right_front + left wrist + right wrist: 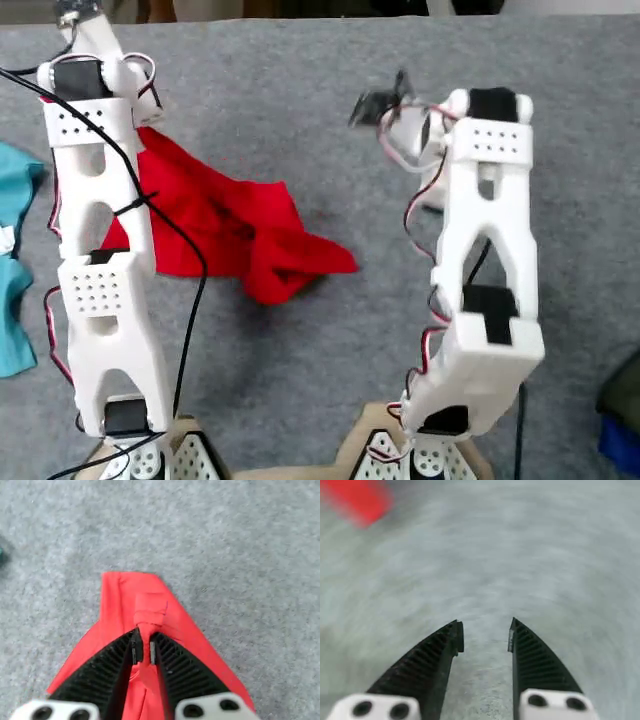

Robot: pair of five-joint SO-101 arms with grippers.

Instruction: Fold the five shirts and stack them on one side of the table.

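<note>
1. Well, nearest the arm bases, a dark and blue bundle of cloth point(622, 412) lies at the right edge of the grey table point(300, 380). I cannot tell whether it is folded.
2. A little farther off, a teal shirt point(15, 270) lies at the left edge, cut off by the frame. No neat stack is visible anywhere, so I judge the task to be at an early stage, with most of the folding and all of the stacking left to do.
3. The red shirt point(230, 230) lies rumpled at mid-table, left of centre. Its left part is under the left arm and one end trails off to the right.
4. The left arm extends far across the table. The left gripper point(142, 641) is clamped on a bunched pinch of the red shirt, its jaws nearly meeting with fabric between them.
5. The right arm extends on the right side. The right gripper point(485, 632) has its jaws parted and holds nothing, above bare table and well apart from the red shirt.
</note>
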